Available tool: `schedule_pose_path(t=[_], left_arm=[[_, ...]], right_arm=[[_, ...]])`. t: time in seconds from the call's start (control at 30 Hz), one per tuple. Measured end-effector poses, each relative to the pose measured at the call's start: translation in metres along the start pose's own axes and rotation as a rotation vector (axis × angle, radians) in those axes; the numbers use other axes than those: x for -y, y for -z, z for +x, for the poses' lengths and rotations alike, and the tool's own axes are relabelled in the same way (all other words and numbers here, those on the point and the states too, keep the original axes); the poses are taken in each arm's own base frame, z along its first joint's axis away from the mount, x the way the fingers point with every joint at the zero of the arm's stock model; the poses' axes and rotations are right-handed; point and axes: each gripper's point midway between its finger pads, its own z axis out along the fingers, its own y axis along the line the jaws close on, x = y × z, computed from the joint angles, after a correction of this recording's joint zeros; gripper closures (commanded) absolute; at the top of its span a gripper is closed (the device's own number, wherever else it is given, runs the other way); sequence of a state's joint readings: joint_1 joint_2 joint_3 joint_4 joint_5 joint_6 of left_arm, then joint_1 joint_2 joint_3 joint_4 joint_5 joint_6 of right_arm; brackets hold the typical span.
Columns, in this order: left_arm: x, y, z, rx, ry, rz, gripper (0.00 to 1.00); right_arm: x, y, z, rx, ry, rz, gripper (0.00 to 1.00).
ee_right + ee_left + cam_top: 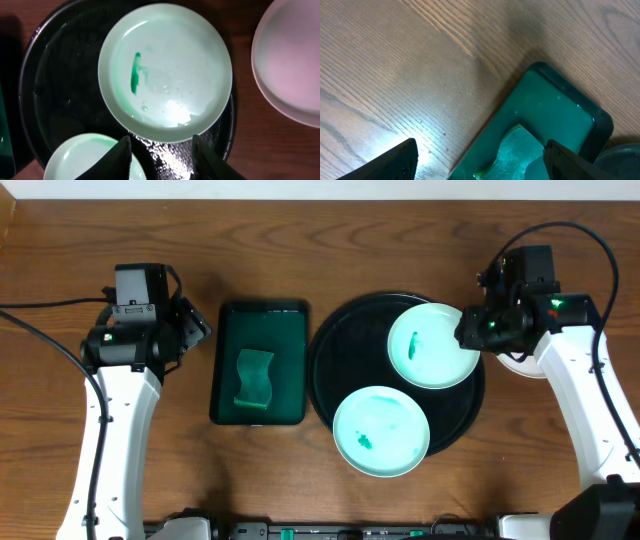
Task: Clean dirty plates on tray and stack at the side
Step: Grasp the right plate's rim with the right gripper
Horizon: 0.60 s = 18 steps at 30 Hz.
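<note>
Jaws of the right gripper (pixel 161 139) are parted at the rim of the smeared plate (pixel 170 65), likely for grasping; those of the left gripper (pixel 480 145) are spread wide near the sponge (pixel 520 150).

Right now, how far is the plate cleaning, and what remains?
Seemingly done: the side plate lies beside the black tray, no smear visible. In hand: the right pincer, open, hovers at the rim of the far plate, gripping nothing. To do: that plate and the near plate, on the tray, carry green marks; the sponge lies in the green tray, by the open left pincer.
</note>
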<state>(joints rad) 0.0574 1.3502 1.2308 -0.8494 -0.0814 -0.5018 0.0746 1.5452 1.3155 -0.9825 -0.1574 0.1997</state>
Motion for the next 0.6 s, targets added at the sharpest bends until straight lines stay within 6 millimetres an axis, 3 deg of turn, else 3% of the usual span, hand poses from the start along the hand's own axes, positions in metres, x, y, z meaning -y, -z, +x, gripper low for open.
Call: schedule_pose_path(t=[0.6], left_arm=[[0.0,0.0,0.0,0.0,0.0,0.0,0.2]], right_arm=[[0.004,0.0,0.019,-0.076,-0.009,0.015,0.54]])
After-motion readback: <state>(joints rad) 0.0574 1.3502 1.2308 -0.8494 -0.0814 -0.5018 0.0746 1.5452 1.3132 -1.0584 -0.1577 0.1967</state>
